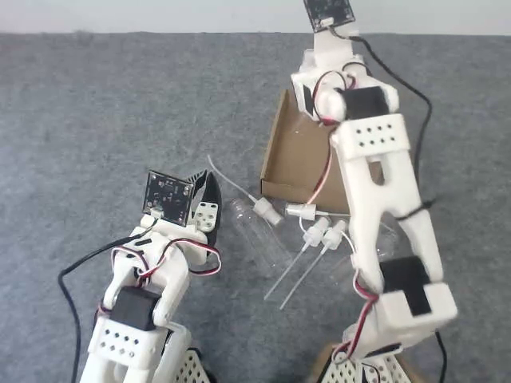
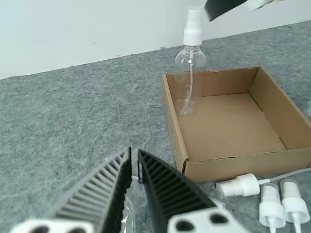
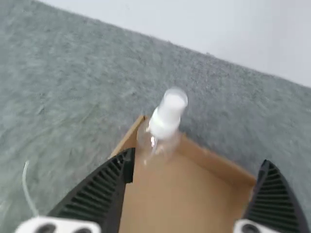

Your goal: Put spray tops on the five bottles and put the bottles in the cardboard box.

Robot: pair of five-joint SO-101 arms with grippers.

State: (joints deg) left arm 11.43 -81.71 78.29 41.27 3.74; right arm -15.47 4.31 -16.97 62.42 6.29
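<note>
Clear plastic bottle with white spray top (image 2: pixel 190 65) upright in corner of brown cardboard box (image 2: pixel 243 163). Right gripper (image 3: pixel 197 162) above box, fingers wide apart. Left gripper (image 2: pixel 134 154) fingers nearly together.

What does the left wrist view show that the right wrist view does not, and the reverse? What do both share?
Left wrist view: three loose white plastic spray tops before the brown cardboard box; the left black ribbed gripper, nearly shut. Right wrist view: the right black gripper, wide open; a thin white tube on the grey carpet. Both: that box, with a clear plastic bottle, white spray top fitted, upright in one corner.
</note>
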